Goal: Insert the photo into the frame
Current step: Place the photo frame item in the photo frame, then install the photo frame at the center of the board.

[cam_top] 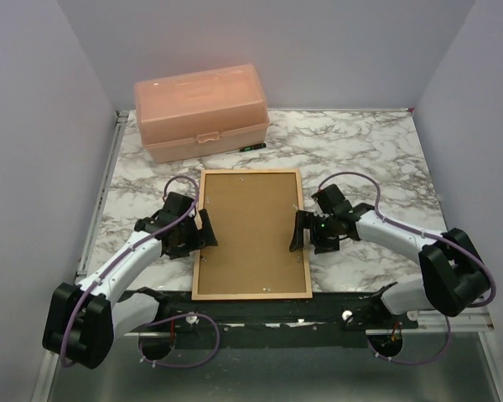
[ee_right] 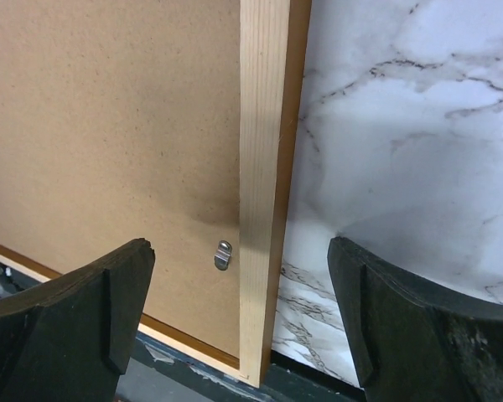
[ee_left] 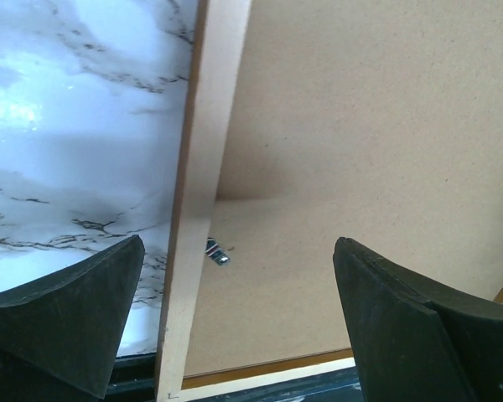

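- The frame (cam_top: 251, 295) lies flat on the marble counter (cam_top: 360, 159), in the lower middle of the top view, with its long sides running up and down the picture
- The left hand (cam_top: 206, 229) sits at the frame's left long side, about halfway along it, and the right hand (cam_top: 298, 232) faces it at the right long side, so the frame lies between the two
- Left hand: wide open and gripping nothing; in its wrist view the left rail runs up between the dark fingers (ee_left: 67, 318), nearer the finger on the left of the picture, which is over the counter, while the other finger is over the backing board (cam_top: 251, 230)
- Right hand: also wide open and gripping nothing; its wrist view shows the right rail between its fingers, one finger over the board and one over the counter
- Whether any fingertip touches the wood cannot be told
- The frame is back side up: thin rails of pale wood with an orange-brown outer edge, and the plain brown backing board filling the opening
- A small metal clip (ee_right: 224, 254) sits on the board just beside the right rail; the left wrist view shows a similar one by the left rail
- A pink plastic box (cam_top: 201, 110) stands on the counter at the upper left, apart from the frame's top edge
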Controlling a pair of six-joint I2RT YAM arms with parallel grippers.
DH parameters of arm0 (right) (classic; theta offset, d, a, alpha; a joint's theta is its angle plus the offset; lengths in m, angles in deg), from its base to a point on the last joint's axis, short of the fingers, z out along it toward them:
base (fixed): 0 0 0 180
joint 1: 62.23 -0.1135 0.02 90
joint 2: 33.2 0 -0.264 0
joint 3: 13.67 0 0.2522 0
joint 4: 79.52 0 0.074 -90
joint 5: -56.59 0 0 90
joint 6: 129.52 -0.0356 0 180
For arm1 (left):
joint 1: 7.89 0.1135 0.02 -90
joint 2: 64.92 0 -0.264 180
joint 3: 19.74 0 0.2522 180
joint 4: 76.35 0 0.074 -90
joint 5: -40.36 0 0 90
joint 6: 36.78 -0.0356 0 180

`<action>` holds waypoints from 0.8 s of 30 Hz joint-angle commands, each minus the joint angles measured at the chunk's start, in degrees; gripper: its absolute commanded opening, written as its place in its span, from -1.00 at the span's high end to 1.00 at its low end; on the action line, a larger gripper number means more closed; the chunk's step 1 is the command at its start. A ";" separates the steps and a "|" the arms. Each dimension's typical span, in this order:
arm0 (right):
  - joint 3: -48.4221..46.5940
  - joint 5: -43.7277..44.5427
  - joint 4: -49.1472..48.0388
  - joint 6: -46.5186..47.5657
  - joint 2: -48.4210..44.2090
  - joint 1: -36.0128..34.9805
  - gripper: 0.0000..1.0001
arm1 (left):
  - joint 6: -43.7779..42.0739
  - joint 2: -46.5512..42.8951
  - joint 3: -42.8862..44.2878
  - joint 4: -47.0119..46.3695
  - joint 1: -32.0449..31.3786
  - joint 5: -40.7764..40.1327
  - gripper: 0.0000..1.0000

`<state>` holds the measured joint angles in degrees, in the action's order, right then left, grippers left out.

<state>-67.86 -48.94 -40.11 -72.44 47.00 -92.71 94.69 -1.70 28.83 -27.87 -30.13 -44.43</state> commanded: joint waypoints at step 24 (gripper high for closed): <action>-2.63 20.39 10.63 -6.87 4.73 -13.31 -0.32 | -1.40 6.25 -3.42 -3.79 3.34 1.54 -0.77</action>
<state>-70.66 -31.15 -33.53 -78.26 49.21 -104.78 94.12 2.30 27.04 -29.62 -26.97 -43.36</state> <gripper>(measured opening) 0.688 0.925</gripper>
